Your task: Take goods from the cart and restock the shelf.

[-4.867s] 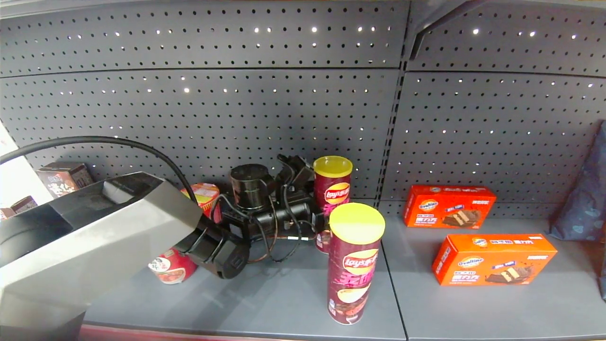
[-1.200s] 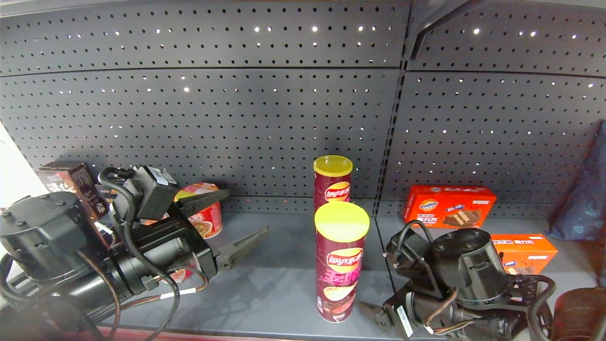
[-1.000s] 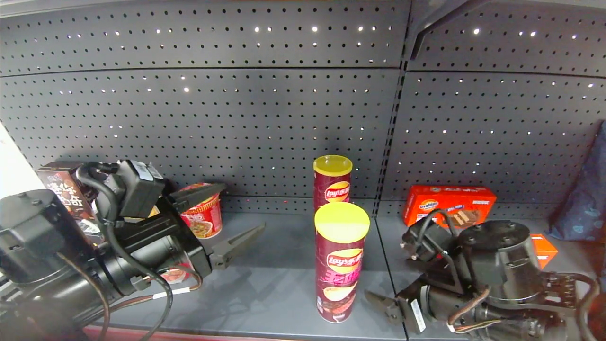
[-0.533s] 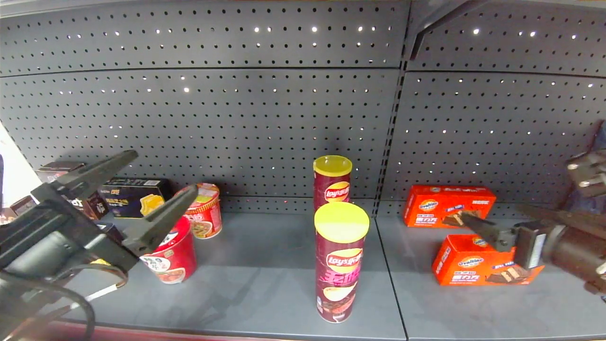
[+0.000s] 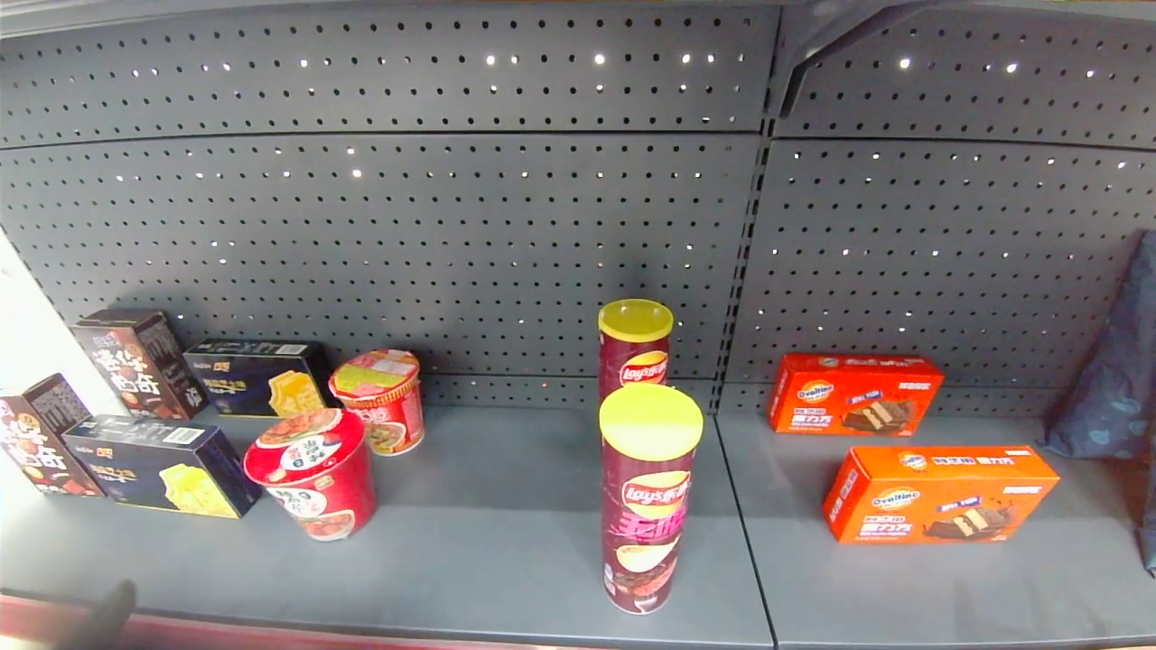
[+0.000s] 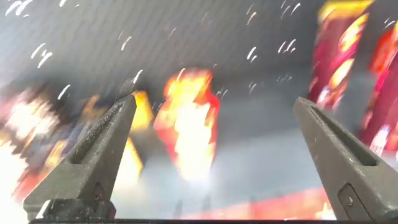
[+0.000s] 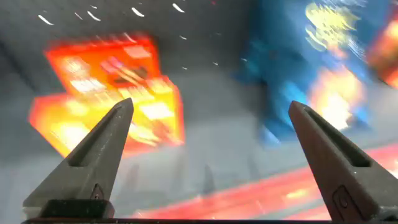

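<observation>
shelf deck (image 5: pixel 506 542): smooth grey sheet metal, flat, crossed by a seam (image 5: pixel 750 542) running 12 to 6 o'clock just beside the front chip can; a red strip (image 5: pixel 271 632) edges its front lip.
back wall: dark grey pegboard (image 5: pixel 406 244) with rows of small round holes, some letting light through.
front chip can (image 5: pixel 648 506): tall glossy maroon cylinder with a flat yellow lid, upright near the deck's front edge.
rear chip can (image 5: pixel 635 352): same shape and lid, upright at 12 o'clock of the front chip can, close to the pegboard.
noodle cups: two tapered red cups with sealed printed lids. The near cup (image 5: pixel 313 474) stands at 9 o'clock of the front chip can, and the far cup (image 5: pixel 379 399) at 1 o'clock of the near cup.
orange boxes: two flat card cartons at 3 o'clock of the cans, one (image 5: pixel 853 393) behind the other (image 5: pixel 939 494), apart.
dark boxes (image 5: pixel 163 465): four card cartons at 9 o'clock of the cups, two lying and two upright.
blue bag (image 5: pixel 1115 379): soft patterned pouch at the far 3 o'clock edge.
left gripper (image 6: pixel 214 102): dark matte wedge-shaped fingers spread wide with nothing between them; blurred cups and cans lie beyond.
right gripper (image 7: pixel 211 104): same fingers, spread wide and holding nothing; blurred orange boxes and the blue bag lie beyond.
</observation>
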